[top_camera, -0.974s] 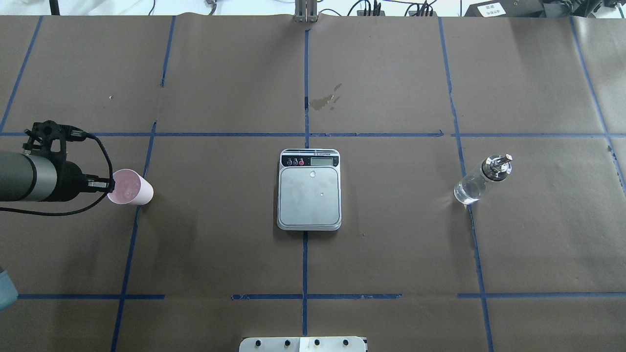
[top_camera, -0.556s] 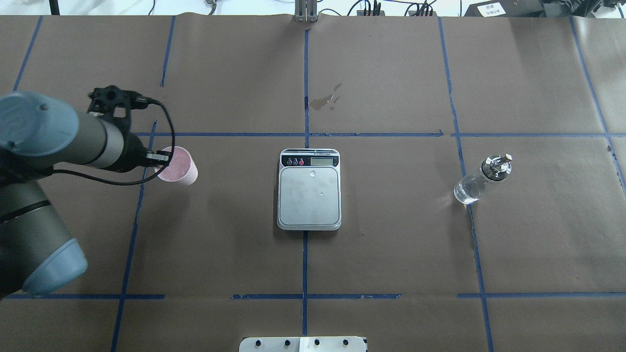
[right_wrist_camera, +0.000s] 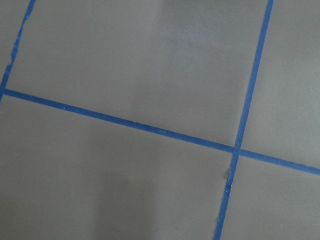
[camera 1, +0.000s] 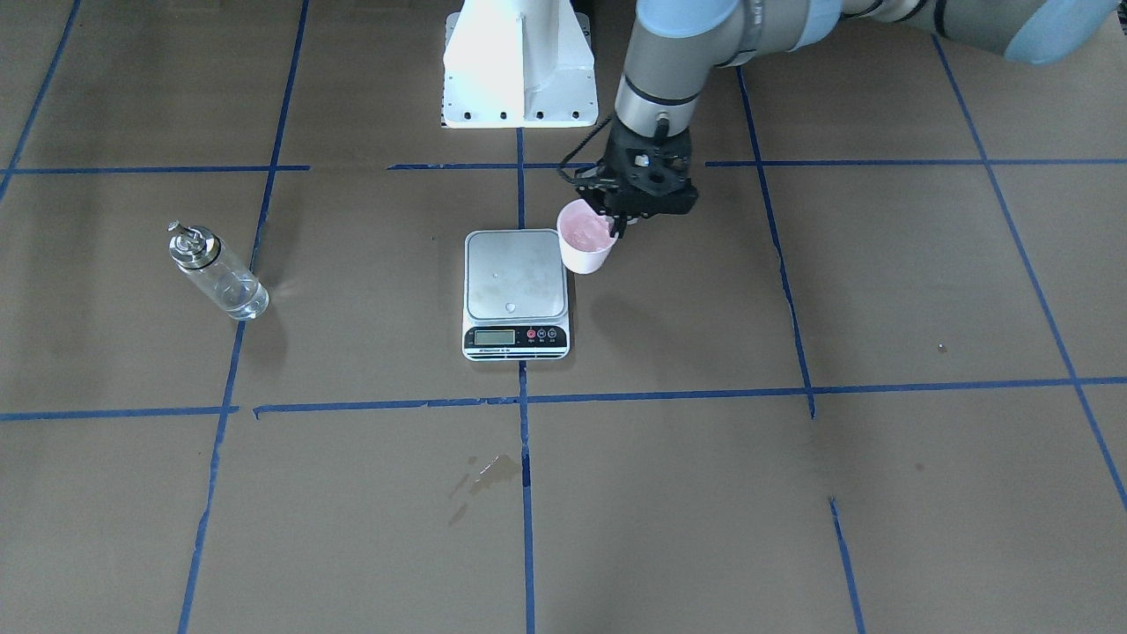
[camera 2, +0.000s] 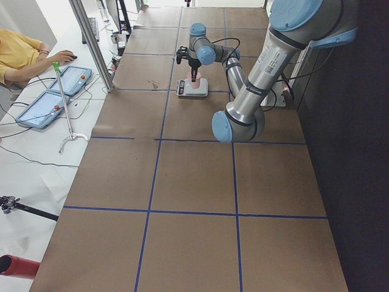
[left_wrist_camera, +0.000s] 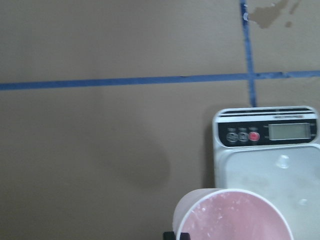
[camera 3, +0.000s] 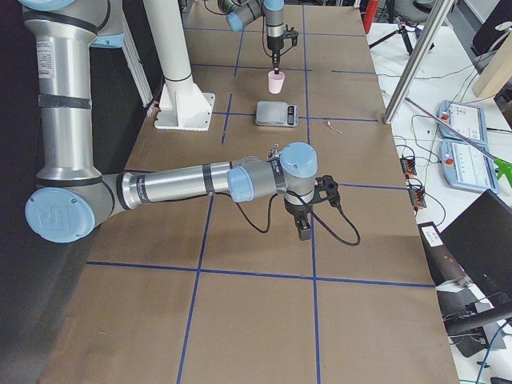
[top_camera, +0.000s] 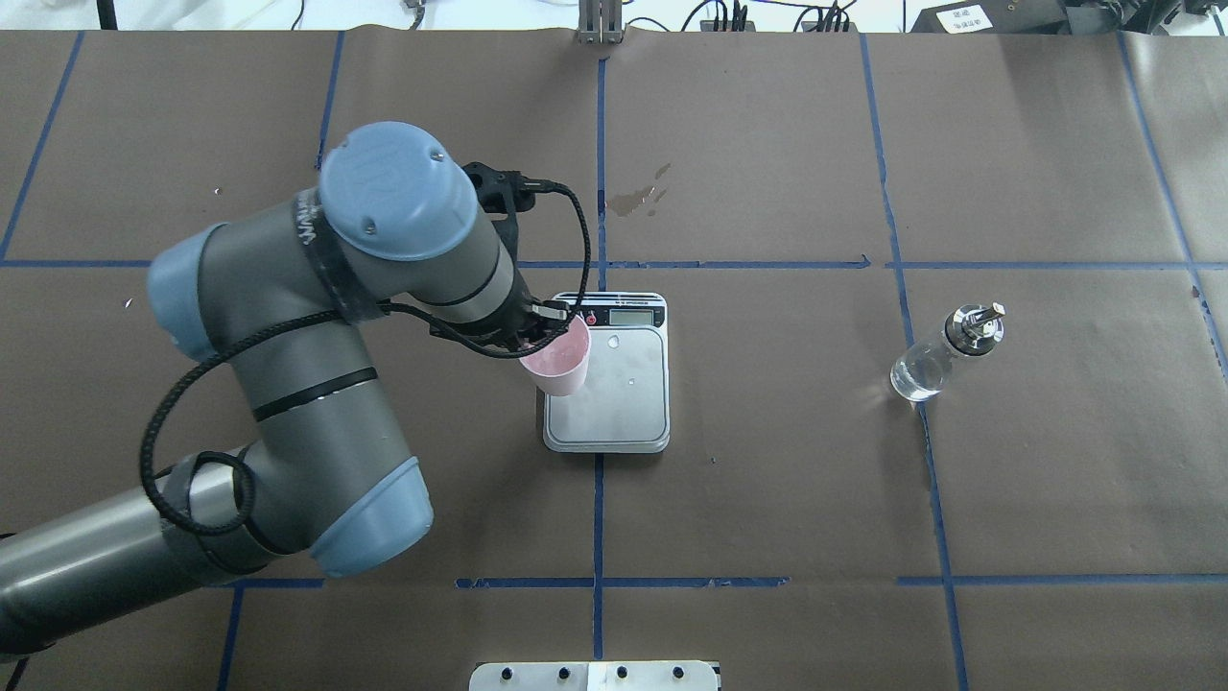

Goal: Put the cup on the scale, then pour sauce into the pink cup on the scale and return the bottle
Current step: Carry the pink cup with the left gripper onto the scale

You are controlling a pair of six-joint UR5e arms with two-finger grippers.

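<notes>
The cup (top_camera: 558, 363), white outside and pink inside, hangs upright off the table by the scale's left edge. My left gripper (top_camera: 549, 321) is shut on its rim. In the front-facing view the cup (camera 1: 587, 236) sits beside the near-robot corner of the scale (camera 1: 515, 277), under the left gripper (camera 1: 616, 220). The scale (top_camera: 624, 403) has nothing on its steel platform. The clear bottle (top_camera: 935, 360) with its silver pourer stands alone on the right. My right gripper (camera 3: 304, 228) hovers low over bare paper, far from the bottle; I cannot tell whether it is open or shut.
Brown paper with a blue tape grid covers the table. A wet stain (top_camera: 641, 195) lies beyond the scale. The white robot base (camera 1: 519, 62) stands on my side of the scale. A person (camera 2: 24, 52) sits at a side desk with tablets.
My left arm has swung right, carrying the cup from the table's left side to the scale's left edge. Scale and bottle have not moved.
</notes>
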